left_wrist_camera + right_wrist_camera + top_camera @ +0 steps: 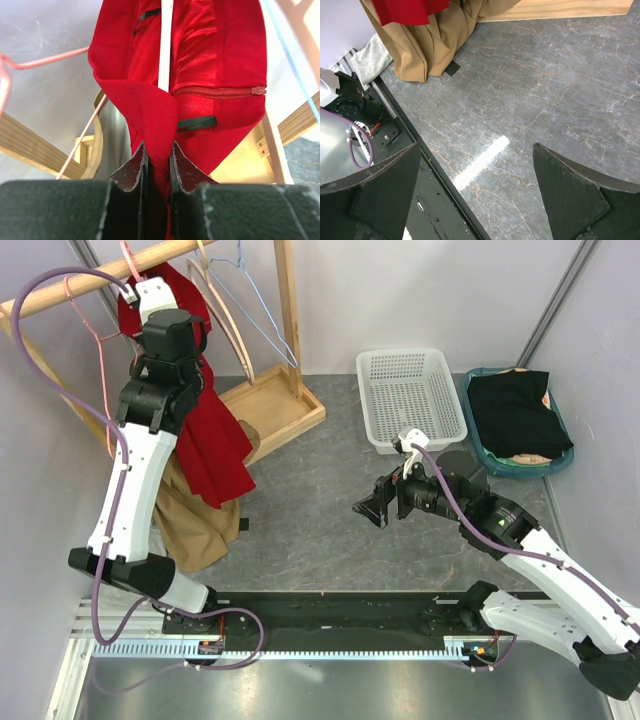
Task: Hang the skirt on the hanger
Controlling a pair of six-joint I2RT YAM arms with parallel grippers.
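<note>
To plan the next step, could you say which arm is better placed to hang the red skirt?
Left: the left pincer is shut on the red skirt by the rack; the right pincer hangs open, elsewhere.

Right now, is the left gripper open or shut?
Shut: in the left wrist view, the left gripper pinches a fold of the red skirt between its fingers.

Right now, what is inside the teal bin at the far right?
A folded black garment fills the teal bin; pale peach fabric peeks out beneath it. The bin's bottom is covered.
</note>
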